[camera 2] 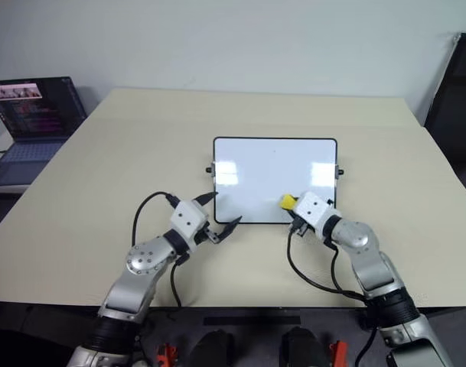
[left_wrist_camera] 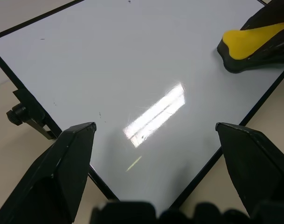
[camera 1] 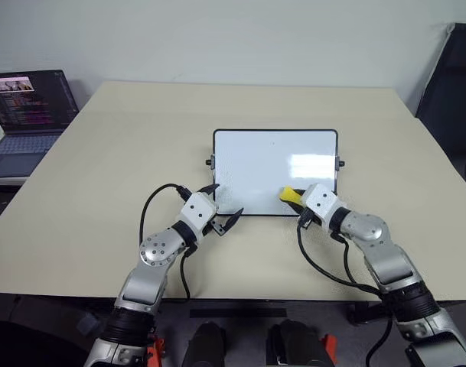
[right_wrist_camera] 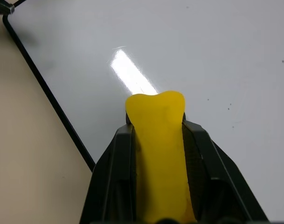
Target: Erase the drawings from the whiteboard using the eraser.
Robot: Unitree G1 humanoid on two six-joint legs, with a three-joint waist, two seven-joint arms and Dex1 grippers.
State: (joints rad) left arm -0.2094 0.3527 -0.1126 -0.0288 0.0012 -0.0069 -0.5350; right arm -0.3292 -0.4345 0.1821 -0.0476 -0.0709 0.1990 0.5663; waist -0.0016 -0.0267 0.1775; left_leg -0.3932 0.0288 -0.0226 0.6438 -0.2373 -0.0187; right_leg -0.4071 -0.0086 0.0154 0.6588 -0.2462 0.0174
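Right gripper (right_wrist_camera: 155,128) closed tight on the eraser (camera 1: 291,195), yellow tip poking out past both black fingers and sitting over the whiteboard's (camera 1: 248,153) near part, right of its middle, just inside the black frame. Left gripper (camera 1: 228,200) spread wide and empty at the whiteboard's near left corner; cannot tell whether either finger actually presses on the frame.

No legible drawings anywhere on the whiteboard: just a few tiny dark specks (left_wrist_camera: 99,114) scattered over the white, plus bright glare streaks that are not ink. Judging from that, mostly a clean-up pass left.

To do the wipe well:
- Keep the squeeze firm; eraser likely to slide in the grip under sideways drag.
- Press with the eraser's black underside alone, never with the black fingers, to avoid scraping the glossy face.
- Sweep from the near right corner of the whiteboard toward its middle and far edge in overlapping strokes, aiming at the specks, not the glare.
- Hold the wrist angle shallow and the pressure light and even; too steep and the tip probably chatters.
- Stay inside the frame; catching the rim or the small side knob (camera 1: 340,163) could shove the whiteboard across the table (camera 1: 102,168).
- Brace the whiteboard's near left corner with the left gripper if it starts to slide.
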